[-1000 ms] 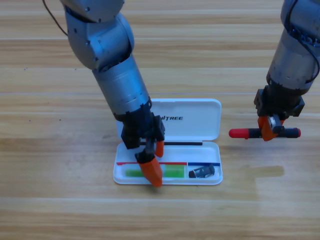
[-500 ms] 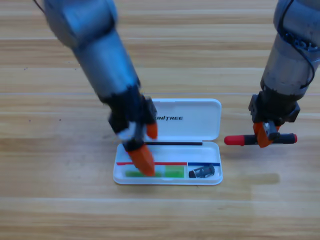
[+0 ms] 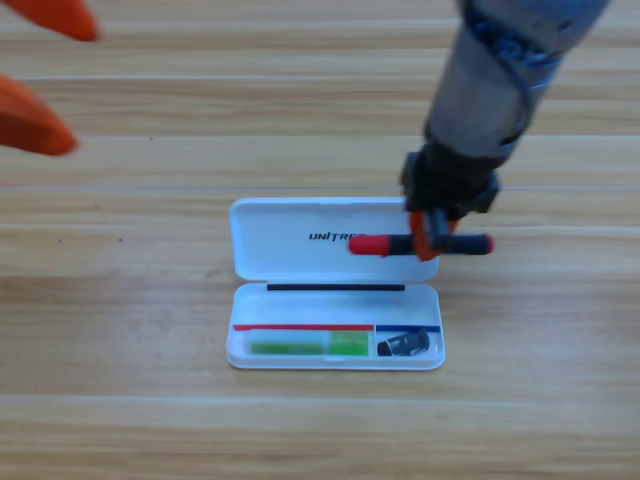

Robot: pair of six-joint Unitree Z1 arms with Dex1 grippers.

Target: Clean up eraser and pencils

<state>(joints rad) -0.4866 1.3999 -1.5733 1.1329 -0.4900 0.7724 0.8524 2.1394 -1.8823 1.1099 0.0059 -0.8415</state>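
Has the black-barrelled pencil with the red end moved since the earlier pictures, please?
Yes: the black-barrelled pencil with the red end, held by the right gripper, moved leftward over the white case's open lid.

I see the green pencil (image 3: 308,347) lying flat and level in the long left compartment of the white case's tray (image 3: 335,364), light green along its length. The eraser (image 3: 403,345), a small black block with white markings, sits slightly tilted in the small right compartment. The black-barrelled pencil (image 3: 372,244) with red ends hangs level over the open lid's right edge, clamped near its middle by my right claw (image 3: 425,238).
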